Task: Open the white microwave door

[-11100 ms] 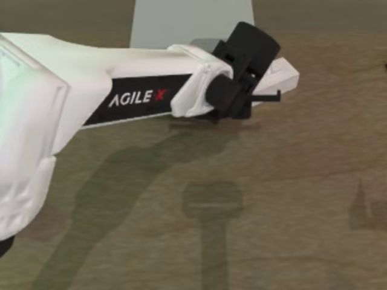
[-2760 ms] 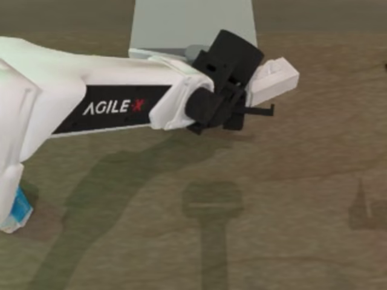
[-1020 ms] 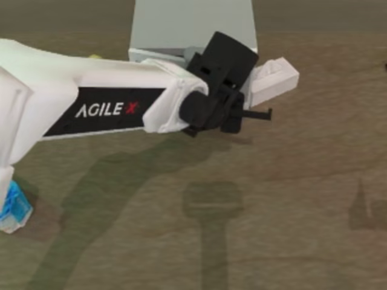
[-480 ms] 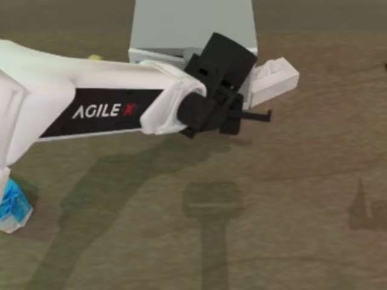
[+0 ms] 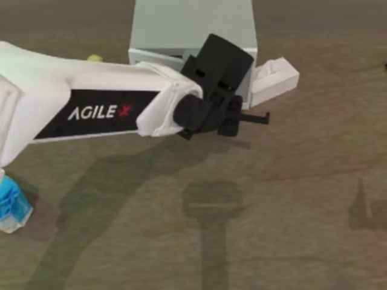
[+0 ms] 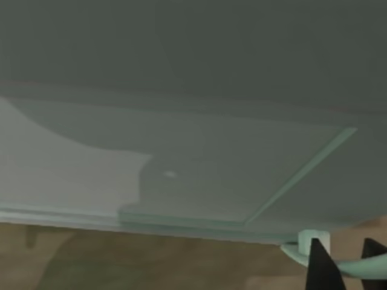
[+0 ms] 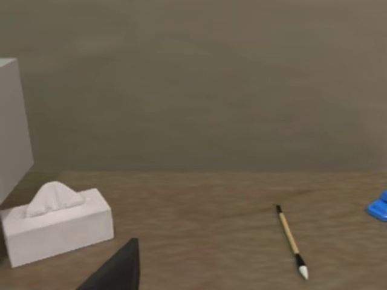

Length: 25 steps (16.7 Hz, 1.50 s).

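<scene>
The white microwave (image 5: 193, 24) stands at the table's far middle. Its door (image 5: 152, 55) hangs slightly ajar, and my left arm covers most of it. In the left wrist view the door's grey window (image 6: 199, 175) fills the picture. The slim pale handle (image 6: 314, 237) runs between two black fingertips (image 6: 318, 269). My left gripper (image 5: 243, 116) (image 6: 343, 264) is shut on that handle at the microwave's front right corner. Of the right gripper only one dark finger (image 7: 118, 272) shows, low over the table to the right of the microwave.
A white tissue box (image 5: 275, 75) (image 7: 57, 223) lies just right of the microwave, close to my left gripper. A thin brush pen (image 7: 291, 240) and a blue object (image 7: 380, 208) lie farther right. A blue-white item (image 5: 12, 208) sits at the near left, and a small yellow thing (image 5: 94, 58) lies behind the arm.
My left arm has drawn back toward the near left with the handle in its gripper. The door's edge has come away from the microwave's front. The blue-white item has come into view.
</scene>
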Each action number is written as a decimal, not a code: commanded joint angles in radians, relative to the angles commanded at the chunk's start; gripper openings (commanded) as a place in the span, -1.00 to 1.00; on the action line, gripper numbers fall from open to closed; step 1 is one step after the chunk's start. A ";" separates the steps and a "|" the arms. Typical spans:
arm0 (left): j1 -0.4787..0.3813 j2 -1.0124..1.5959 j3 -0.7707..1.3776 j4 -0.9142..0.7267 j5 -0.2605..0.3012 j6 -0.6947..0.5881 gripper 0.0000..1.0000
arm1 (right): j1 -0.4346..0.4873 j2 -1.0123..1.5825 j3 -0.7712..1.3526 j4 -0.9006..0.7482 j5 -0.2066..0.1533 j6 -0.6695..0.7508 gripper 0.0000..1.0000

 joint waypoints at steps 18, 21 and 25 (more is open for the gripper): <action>0.000 0.000 0.000 0.000 0.000 0.000 -1.00 | 0.000 0.000 0.000 0.000 0.000 0.000 1.00; -0.007 0.001 0.002 0.001 0.008 -0.002 -1.00 | 0.000 0.000 0.000 0.000 0.000 0.000 1.00; 0.004 -0.023 -0.032 0.022 0.024 0.030 -1.00 | 0.000 0.000 0.000 0.000 0.000 0.000 1.00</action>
